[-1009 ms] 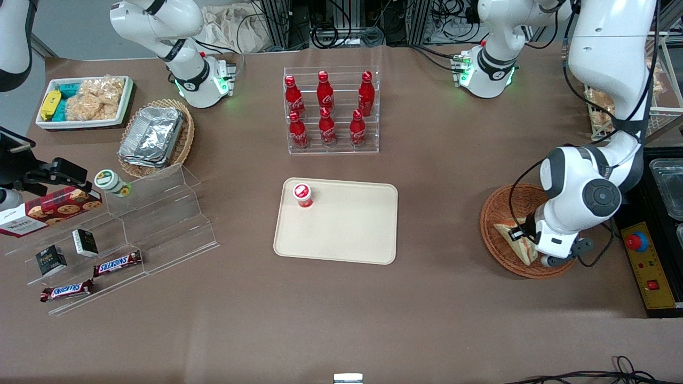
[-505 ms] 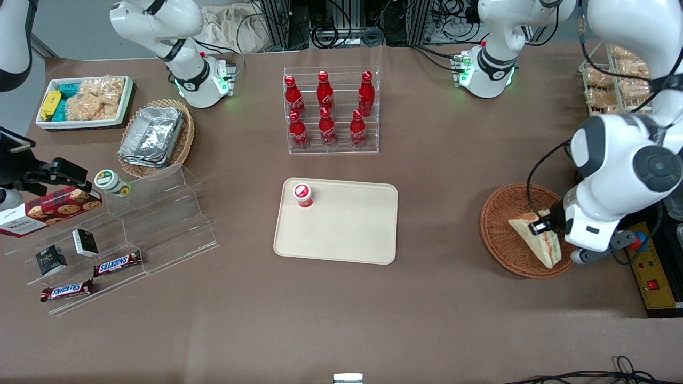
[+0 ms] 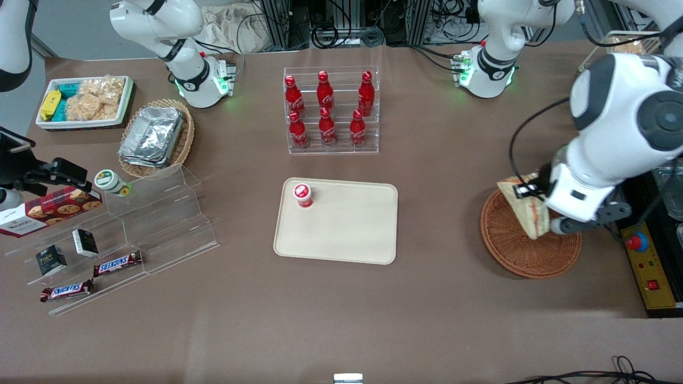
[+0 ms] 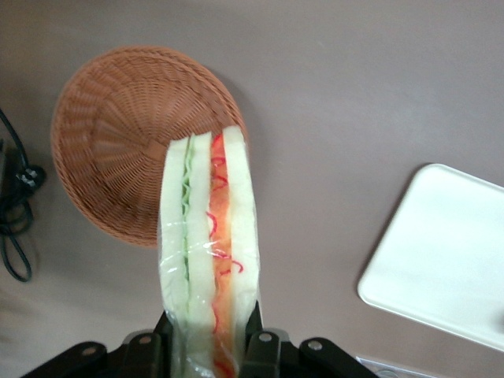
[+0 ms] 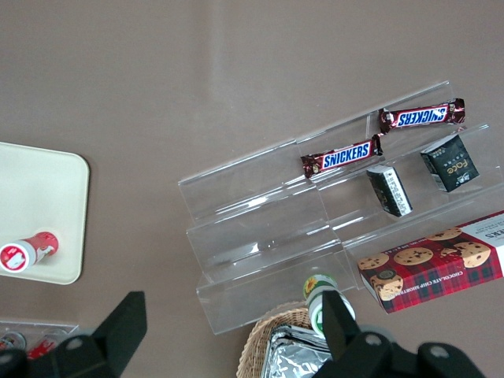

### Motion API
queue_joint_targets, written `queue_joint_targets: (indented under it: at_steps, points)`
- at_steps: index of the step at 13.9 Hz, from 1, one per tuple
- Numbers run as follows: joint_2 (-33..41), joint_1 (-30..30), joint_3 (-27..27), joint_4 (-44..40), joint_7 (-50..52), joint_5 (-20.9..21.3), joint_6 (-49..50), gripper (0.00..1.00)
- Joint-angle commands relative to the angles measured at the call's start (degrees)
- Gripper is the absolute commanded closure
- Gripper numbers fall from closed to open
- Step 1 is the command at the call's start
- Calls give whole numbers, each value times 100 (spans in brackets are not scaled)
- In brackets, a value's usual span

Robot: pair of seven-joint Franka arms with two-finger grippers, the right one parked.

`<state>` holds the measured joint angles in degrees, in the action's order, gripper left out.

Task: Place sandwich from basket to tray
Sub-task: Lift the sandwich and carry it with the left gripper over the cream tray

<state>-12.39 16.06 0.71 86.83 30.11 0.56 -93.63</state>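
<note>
**A:** What do you have in front of you, largest thing first?

**B:** You have the brown desk carrying everything. On it, near the middle, lies the flat cream-beige rectangular plastic tray with rounded corners and a low rim. A small red-capped bottle stands upright in the tray corner that is farther from the front camera and toward the parked arm's end.

**A:** And the basket?

**B:** Your round reddish-brown woven wicker basket sits toward the working arm's end of the desk, well apart from the tray. The wrist camera shows its bowl with nothing lying in it.

**A:** Where is the sandwich?

**B:** The clear-wrapped triangular sandwich of white bread with green and orange-red filling hangs in the air above the basket's rim, on the edge farther from the front camera. It touches neither basket nor tray. In the wrist view you see it edge-on, its layers running away from the fingers.

**A:** And your end effector?

**B:** Your end effector is above the basket, and its two black fingers pinch the sandwich at its wide end, one on each bread face.
</note>
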Motion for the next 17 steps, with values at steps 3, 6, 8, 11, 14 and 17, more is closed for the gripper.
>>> queue_joint_targets:
  at_steps: [3,6,8,11,14,17]
  points:
    - [-263,1309,61,-149,1477,67,82,63]
    - [-763,1943,61,-140,2198,58,-486,63]
    - [-1237,2251,61,-131,2761,49,-1163,63]
    - [-1888,2453,61,-140,3149,-30,-1946,63]
    - [-2354,2498,52,-131,3159,-39,-2545,63]
    - [-2645,2498,61,-131,3115,-30,-2949,63]
